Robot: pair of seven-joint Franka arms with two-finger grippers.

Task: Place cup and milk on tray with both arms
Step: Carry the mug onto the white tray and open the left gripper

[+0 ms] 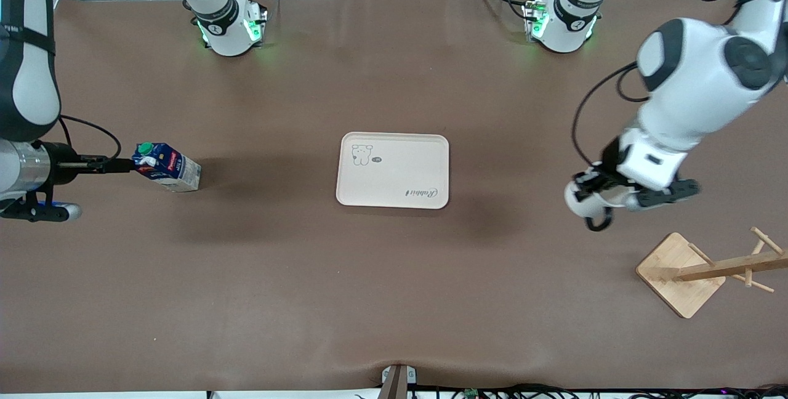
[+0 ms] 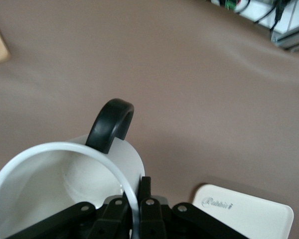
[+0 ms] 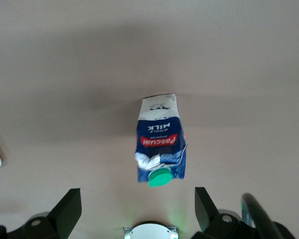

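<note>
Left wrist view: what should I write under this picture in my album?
The left gripper pinches the white cup by its rim above the brown table, near the tray.

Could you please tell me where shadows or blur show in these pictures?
Front view: a soft shadow spreads beside the small dark blue milk carton. Left wrist view: the white mug with black handle looms close and soft-edged. Right wrist view: a broad dim band crosses the brown table.

My arms (image 1: pixel 689 97) are glossy white shells with black joints, trailing thin black cables. Round white bases (image 1: pixel 229 26) glow green, and my fingers (image 3: pixel 67 211) are matte black.
</note>
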